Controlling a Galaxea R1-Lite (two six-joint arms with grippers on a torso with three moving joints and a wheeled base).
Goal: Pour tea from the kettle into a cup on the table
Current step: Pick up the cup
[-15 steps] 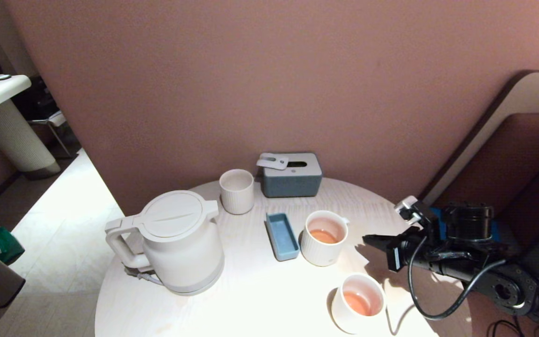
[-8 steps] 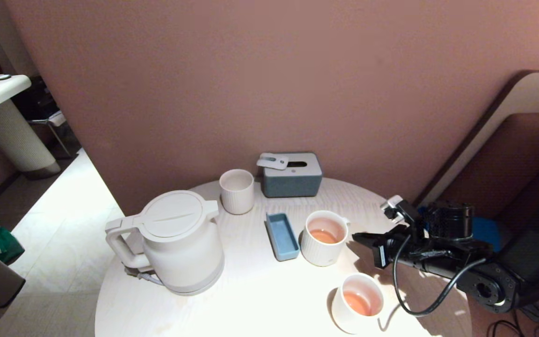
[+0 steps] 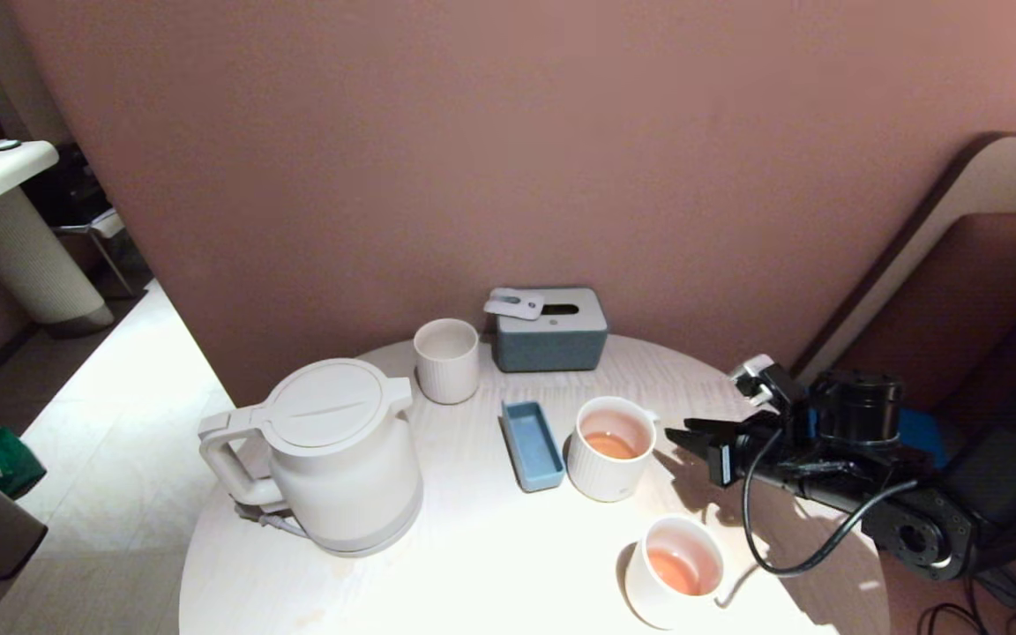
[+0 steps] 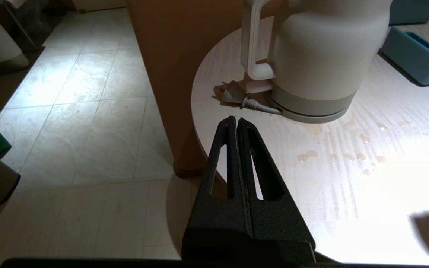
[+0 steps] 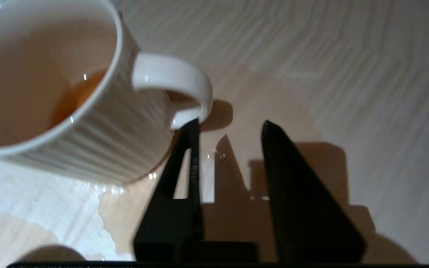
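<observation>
Head view, cup (image 3: 610, 448) upright, handle twd right claw (image 3: 683, 438)

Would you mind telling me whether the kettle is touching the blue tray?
Apart. The head view shows a clear strip of bare table between the kettle and the blue tray.

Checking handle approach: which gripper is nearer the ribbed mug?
Right. The right gripper is open beside the ribbed mug, one finger at its handle. The left gripper is shut off the table edge near the kettle.
</observation>
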